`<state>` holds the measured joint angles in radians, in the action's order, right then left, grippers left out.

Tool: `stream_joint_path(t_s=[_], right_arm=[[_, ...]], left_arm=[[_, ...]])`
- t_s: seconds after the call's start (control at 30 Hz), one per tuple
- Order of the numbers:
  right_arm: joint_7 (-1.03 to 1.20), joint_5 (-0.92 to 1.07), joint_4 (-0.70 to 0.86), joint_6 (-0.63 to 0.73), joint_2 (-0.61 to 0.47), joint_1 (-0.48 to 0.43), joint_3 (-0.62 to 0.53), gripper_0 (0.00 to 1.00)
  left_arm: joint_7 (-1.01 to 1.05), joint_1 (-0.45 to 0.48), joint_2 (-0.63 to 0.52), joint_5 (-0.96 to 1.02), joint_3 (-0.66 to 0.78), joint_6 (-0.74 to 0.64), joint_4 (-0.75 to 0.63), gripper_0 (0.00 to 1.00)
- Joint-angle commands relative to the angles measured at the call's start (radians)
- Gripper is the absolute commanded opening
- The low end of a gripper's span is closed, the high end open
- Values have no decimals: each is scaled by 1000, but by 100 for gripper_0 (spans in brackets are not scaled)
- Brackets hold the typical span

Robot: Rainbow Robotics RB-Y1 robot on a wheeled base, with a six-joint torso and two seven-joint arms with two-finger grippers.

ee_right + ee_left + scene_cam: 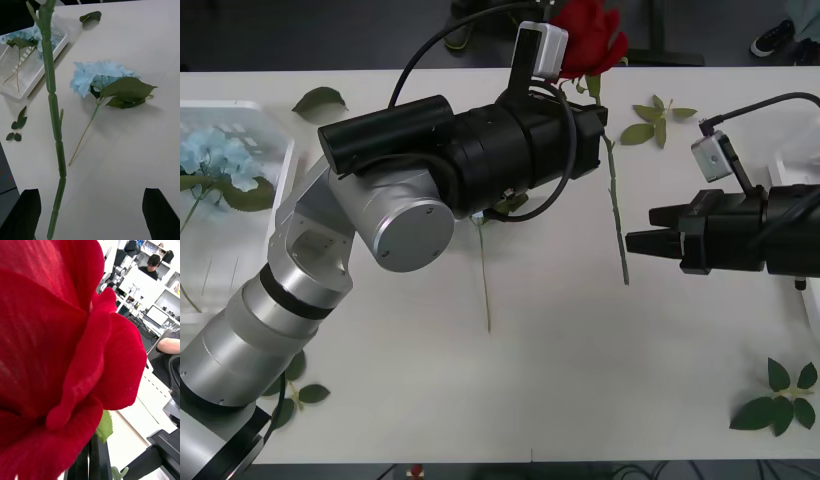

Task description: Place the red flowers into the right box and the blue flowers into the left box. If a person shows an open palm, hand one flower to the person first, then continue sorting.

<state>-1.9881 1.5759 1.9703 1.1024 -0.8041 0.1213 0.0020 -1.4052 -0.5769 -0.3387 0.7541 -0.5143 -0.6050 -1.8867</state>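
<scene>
The left claw (90, 461) is closed on a deep red artificial rose with a long green stem (588, 40), lifted over the far side of the pale surface (580, 380); it seems clamped just under the bloom, though petals hide the contact. The right claw (90, 213) hangs open beside the stem, perhaps for a handover. Two pale blue hydrangea clusters lie in the shallow white translucent left box (265, 115). Another blue cluster (99, 80) remains on the surface, unsorted.

Left hand (598, 100) hidden behind own wrist (rose (588, 38) top cropped).
</scene>
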Motion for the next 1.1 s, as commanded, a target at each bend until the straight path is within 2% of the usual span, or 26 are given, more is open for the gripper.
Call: stream_joint_path(t_s=[0.03,0.37,0.63,0.7,0.73,0.8,0.83,1.1], right_arm=[[38,7,10,-33,16,3,0,78],[48,-7,9,-239,39,6,131,78],[60,-8,9,-299,46,6,168,78],[60,-8,9,-308,46,6,170,66],[60,-8,9,-312,46,6,170,56],[61,-8,9,-325,49,6,170,16],[63,-7,9,-328,51,6,170,1],[72,-20,9,-345,51,6,170,0]], left_arm=[[-12,-28,-19,5,-1,18,-19,0],[-11,-29,-19,5,-1,22,-19,0],[-12,-31,-19,8,-1,22,-19,0],[-11,-31,-19,8,-3,22,-19,0],[-9,-31,-19,8,-1,22,-19,0],[-12,-31,-19,8,-1,22,-20,0],[-12,-31,-19,10,-3,22,-19,0],[-14,-31,-19,13,-3,25,-20,0]])
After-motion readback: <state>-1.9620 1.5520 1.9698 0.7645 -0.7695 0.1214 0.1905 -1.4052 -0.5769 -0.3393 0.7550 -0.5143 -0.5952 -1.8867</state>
